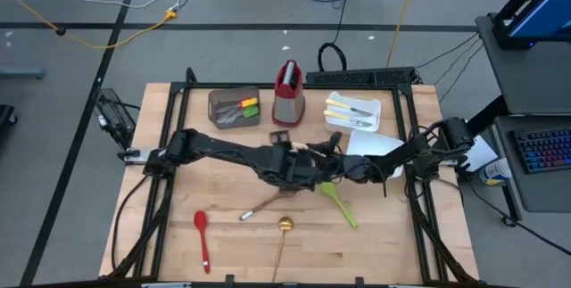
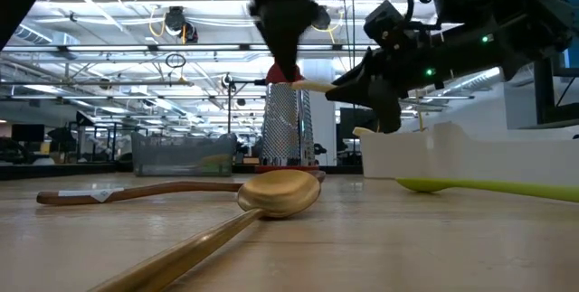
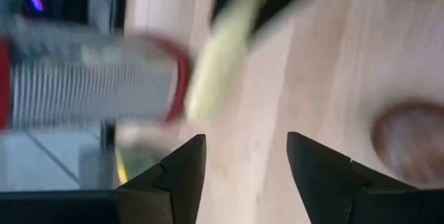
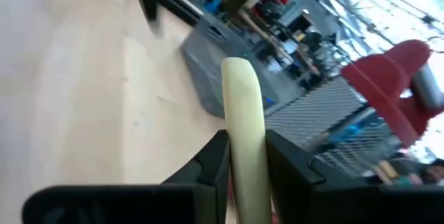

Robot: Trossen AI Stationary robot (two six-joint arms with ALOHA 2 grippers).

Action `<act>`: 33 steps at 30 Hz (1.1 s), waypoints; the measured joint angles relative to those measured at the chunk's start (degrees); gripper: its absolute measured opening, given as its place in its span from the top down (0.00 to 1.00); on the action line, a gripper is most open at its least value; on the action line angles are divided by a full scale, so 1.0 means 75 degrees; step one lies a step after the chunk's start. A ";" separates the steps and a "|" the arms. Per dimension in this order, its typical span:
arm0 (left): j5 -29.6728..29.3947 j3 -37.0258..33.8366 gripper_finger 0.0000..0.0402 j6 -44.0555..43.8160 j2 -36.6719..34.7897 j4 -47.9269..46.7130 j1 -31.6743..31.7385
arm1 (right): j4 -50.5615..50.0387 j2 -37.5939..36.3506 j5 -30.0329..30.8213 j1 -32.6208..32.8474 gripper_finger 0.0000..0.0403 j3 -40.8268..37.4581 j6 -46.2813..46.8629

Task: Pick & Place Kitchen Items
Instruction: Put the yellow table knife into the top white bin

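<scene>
At mid-counter the two arms meet above the wood. The right tool [image 4: 246, 158] is clamped on a pale cream handle [image 4: 244, 106], holding it off the counter [image 1: 178, 199] just near of the grater [image 1: 287, 94]. The left tool [image 3: 246, 165] stands wide with nothing between its fingers, right beside that handle. A green spatula [image 1: 339, 202] lies just right of the arms, a wooden spoon [image 1: 265, 204] and a gold spoon [image 1: 285, 226] nearer, a red spoon [image 1: 202, 234] near left. At the far edge, a brown bin [image 1: 217, 98] holds utensils and a white tray [image 1: 376, 107] holds yellow-handled knives [image 1: 346, 112].
</scene>
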 joint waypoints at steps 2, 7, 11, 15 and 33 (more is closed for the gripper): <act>0.0008 0.0000 0.48 -0.0626 -0.0207 -0.0215 -0.0008 | 0.0184 0.0000 -0.0009 -0.0077 0.84 0.0000 -0.0207; 0.0008 0.0003 0.48 -0.1451 -0.0699 -0.0400 -0.0012 | 0.0363 -0.0003 -0.0054 -0.0455 0.84 0.0006 -0.0502; 0.0034 0.0012 0.48 -0.1634 -0.0947 -0.0589 -0.0076 | 0.0625 -0.0013 -0.0073 -0.0881 0.84 0.0006 -0.0629; 0.0021 0.0009 0.48 -0.2019 -0.1133 -0.0936 -0.0085 | 0.0708 -0.0225 -0.0433 -0.1406 0.85 -0.0010 -0.0726; -0.0042 0.0009 0.48 -0.3158 -0.1235 -0.1678 -0.0105 | 0.2710 -0.1157 -0.4899 -0.5040 0.84 -0.2046 0.1342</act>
